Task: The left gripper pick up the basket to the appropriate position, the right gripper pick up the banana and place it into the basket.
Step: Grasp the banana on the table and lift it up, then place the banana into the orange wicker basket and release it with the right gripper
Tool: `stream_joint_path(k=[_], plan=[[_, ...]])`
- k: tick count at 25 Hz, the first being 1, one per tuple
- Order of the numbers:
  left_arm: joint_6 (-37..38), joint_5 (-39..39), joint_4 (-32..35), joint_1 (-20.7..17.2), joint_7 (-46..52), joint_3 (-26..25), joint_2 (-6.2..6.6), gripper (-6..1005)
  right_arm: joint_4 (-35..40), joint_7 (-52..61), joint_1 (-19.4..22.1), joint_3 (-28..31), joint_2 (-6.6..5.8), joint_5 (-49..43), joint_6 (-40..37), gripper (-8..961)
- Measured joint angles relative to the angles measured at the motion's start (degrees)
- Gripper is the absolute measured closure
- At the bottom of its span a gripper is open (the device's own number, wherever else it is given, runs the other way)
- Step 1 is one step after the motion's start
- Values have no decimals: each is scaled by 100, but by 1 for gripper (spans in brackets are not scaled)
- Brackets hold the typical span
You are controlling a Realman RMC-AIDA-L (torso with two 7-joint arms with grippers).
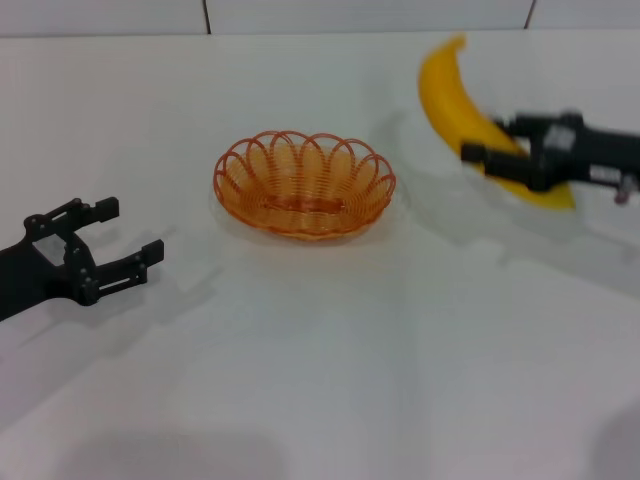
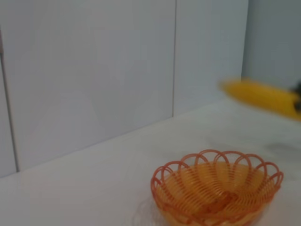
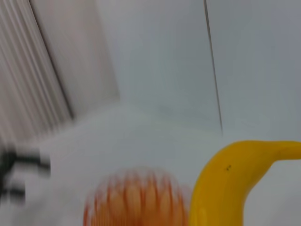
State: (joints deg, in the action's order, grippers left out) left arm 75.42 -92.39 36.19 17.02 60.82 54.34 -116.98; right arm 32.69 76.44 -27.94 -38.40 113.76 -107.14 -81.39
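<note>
The left end effector (image 1: 112, 245) is seen low over the white desk (image 1: 320, 380), well to the left of the basket and a little nearer the robot than it. Its two black fingers (image 1: 128, 268) are spread apart and nothing is held between them; it is released and clear of the basket.

The basket (image 1: 304, 184) stands upright on the desk in the middle of the scene, its scalloped orange rim facing up and nothing lying inside it. In the left wrist view the basket (image 2: 217, 194) is seen close by on the desk, with a panelled white wall (image 2: 94, 70) behind it.

To the right of the basket, the banana (image 1: 470, 115) is held above the desk, one tip pointing up and away from the robot. The right end effector (image 1: 490, 150) is clenched across the banana's lower half, grasping it. The banana is apart from the basket and not over it. In the right wrist view the banana (image 3: 225, 183) fills the near foreground, with the basket (image 3: 136, 200) beyond and beside it.
</note>
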Motion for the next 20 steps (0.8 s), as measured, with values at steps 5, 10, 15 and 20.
stream_joint_path(k=[5,10,15,20], plan=[[-1,-4,-218,176,16,33,-7,150,-139,-1119,-447,-332,263,564,-57,465],[118,-47,-480,536,46,169,-10,150,-820,-1351,-1216,-1464,281,578,619,465],[147,-61,-686,797,49,224,-8,150,-1107,-1313,-1598,-1979,353,738,1521,465],[234,-50,-804,896,53,292,-4,150,-1222,-1299,-1633,-2328,352,905,1845,453]])
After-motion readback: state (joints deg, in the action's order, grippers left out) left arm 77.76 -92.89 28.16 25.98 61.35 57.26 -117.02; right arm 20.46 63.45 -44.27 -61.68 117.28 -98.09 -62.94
